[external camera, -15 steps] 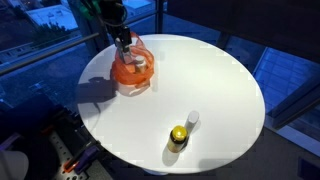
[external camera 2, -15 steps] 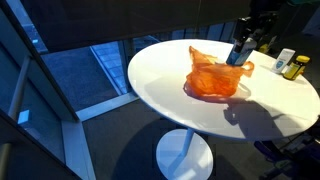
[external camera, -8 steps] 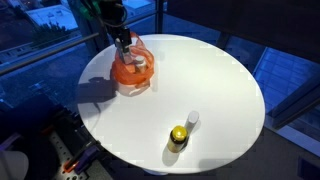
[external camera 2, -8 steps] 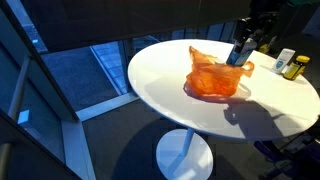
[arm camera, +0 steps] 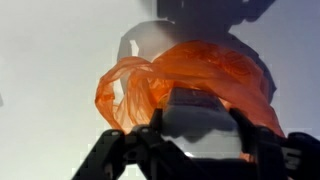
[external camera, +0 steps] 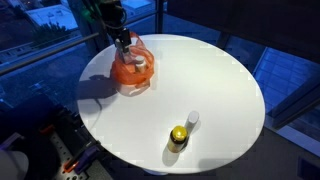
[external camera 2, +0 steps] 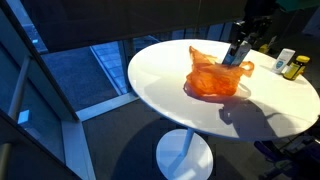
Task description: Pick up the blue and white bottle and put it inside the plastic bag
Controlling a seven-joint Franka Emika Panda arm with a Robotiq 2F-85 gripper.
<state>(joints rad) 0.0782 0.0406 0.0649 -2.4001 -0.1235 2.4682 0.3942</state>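
In an exterior view, closest to the camera, a small dark jar with a yellow cap stands upright by the near edge of the round white table, and a small white container stands just beside it, a little further in from the edge. The middle of the tabletop lies between these two and the task's things. Further back, close to the far edge, the crumpled orange plastic bag sits on the table with its mouth gaping upward. Directly over that opening hangs the gripper, pointing down. Its fingers are clamped on the blue and white bottle, which hangs upright with its lower end inside the bag. How far it reaches inside the bag is hard to tell. The wrist view looks down past the two dark fingers that flank the bottle's pale body, with orange folds of the bag spread around and beneath it on the white surface.
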